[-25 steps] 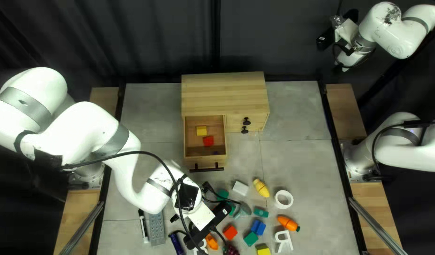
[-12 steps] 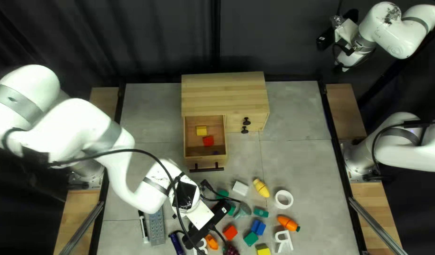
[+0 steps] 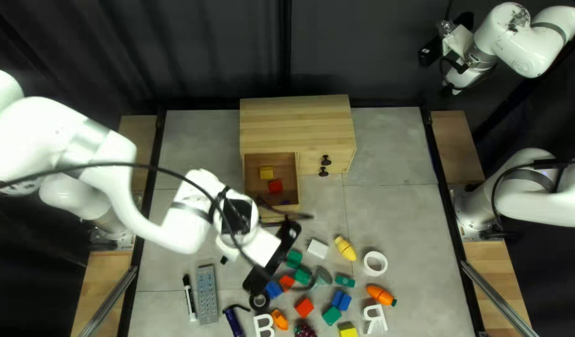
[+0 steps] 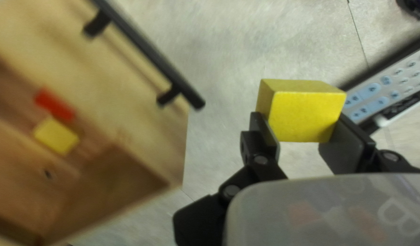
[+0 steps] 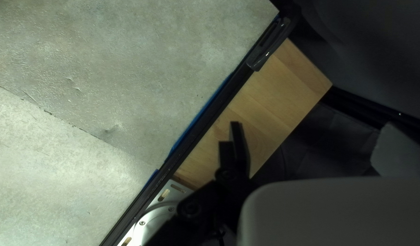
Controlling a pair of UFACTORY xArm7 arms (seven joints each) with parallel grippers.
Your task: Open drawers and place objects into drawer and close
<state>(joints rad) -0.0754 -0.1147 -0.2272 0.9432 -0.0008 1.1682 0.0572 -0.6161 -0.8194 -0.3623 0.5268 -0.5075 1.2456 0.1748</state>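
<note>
Gripping a yellow block [image 4: 301, 116] between both fingers of the left hand [image 3: 224, 259], raised above the bench [image 3: 387, 206]. Have an open drawer [image 4: 141, 118] just beside the left hand, with the black handle [image 4: 150, 54] on the side toward the held block. Can see inside the drawer, off to the side of the hand, a red block [image 4: 55, 105] and another yellow block [image 4: 56, 135], close together. Have a remote [image 4: 387, 84] lying lower down, on the hand's other side from the drawer. See, away from the left hand toward the right arm's side, a white block [image 3: 317, 248], a white ring [image 3: 375, 263] and a toy carrot [image 3: 381, 294]. Holding the right hand [image 3: 463, 65] up, well apart from the left one; cannot tell its state, open or closed.
</note>
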